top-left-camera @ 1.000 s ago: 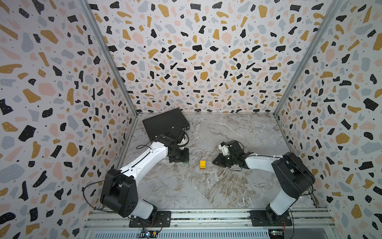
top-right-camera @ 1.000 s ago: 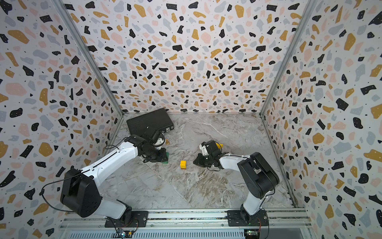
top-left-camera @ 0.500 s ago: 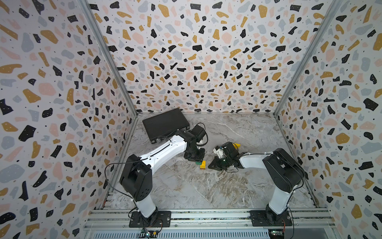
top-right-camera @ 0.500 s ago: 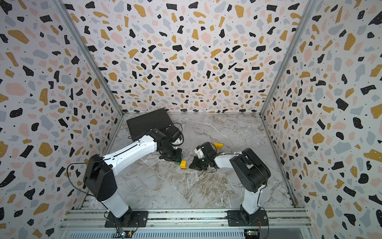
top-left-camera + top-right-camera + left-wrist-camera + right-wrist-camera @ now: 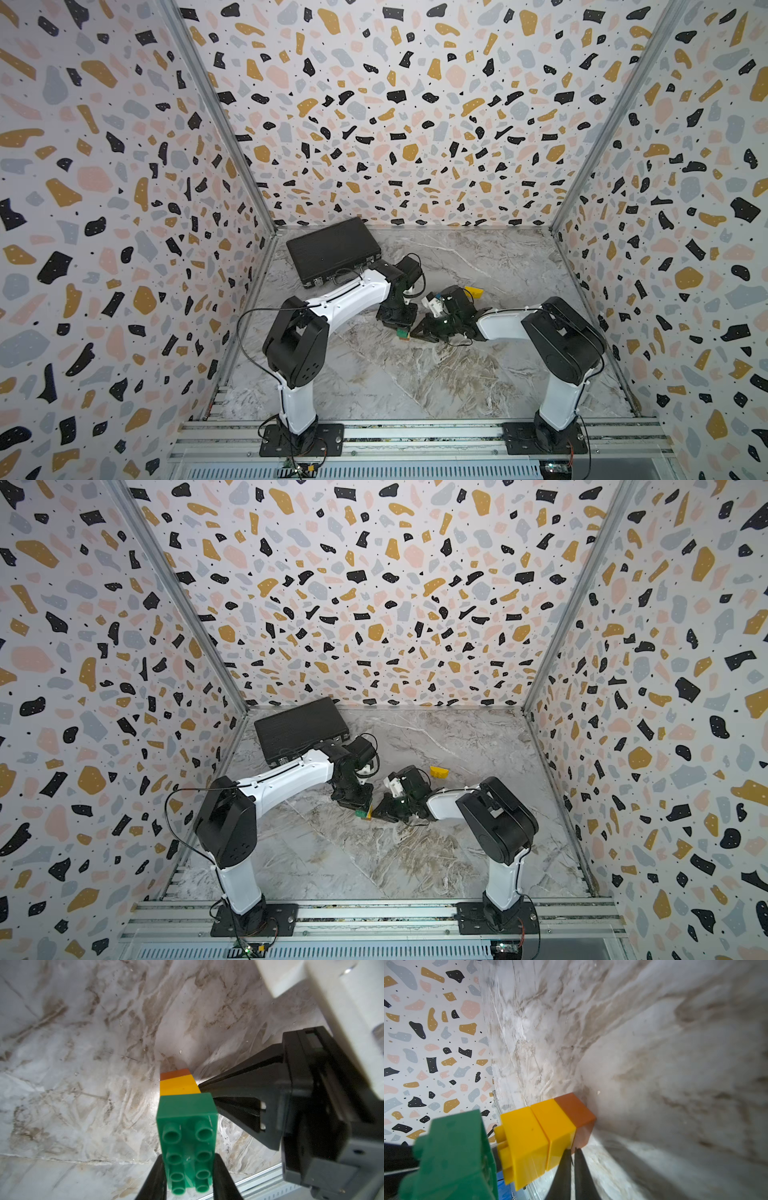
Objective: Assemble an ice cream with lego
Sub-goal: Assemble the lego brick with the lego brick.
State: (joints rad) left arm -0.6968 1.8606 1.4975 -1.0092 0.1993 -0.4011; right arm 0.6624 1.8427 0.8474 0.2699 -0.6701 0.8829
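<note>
My left gripper (image 5: pixel 188 1159) was clamped on the long green brick (image 5: pixel 187 1122), its studs facing the wrist camera. I held it over the ice cream stack (image 5: pixel 178 1084) near the middle of the bench (image 5: pixel 72 1084). In the left wrist view, green seemed to sit flush on yellow. The right wrist view showed otherwise: the top yellow brick's studs were bare, not seated in the green brick (image 5: pixel 450 1157). My right gripper (image 5: pixel 572 1152) was closed on nothing, tips against the ice cream stack (image 5: pixel 550 1126) low on its side. Only the top views showed the half-round yellow brick (image 5: pixel 473 291) toward the back edge and the black case (image 5: pixel 332 249) in the back left corner.
</note>
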